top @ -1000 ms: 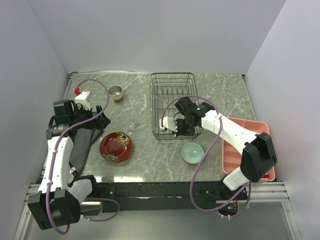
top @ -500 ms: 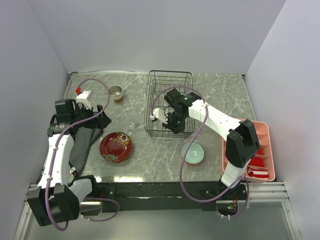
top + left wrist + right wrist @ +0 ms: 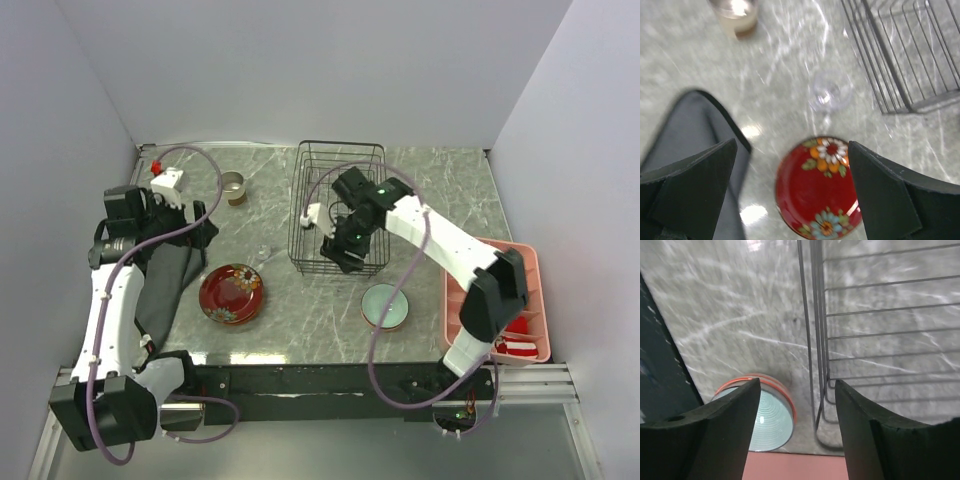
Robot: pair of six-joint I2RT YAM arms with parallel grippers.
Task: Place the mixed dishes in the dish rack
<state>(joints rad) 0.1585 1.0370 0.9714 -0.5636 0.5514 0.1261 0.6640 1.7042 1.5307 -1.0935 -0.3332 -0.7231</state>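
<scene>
Top cam: my right hand [image 3: 342, 255] hangs over near end of dish rack [image 3: 338, 190]; pale mint bowl [image 3: 385, 306] sits on tabletop [image 3: 300, 322] just outside it.
L wrist: left hand [image 3: 792, 145] spread wide, empty, above red floral bowl [image 3: 820, 190]; tan cup [image 3: 735, 12] well apart.
R wrist: right hand wide too, nothing held.

We read no text, label, brand, number or sign in any of the three views. The only marking is the painted flower pattern on the red bowl [image 3: 820, 187], and it carries no letters.
</scene>
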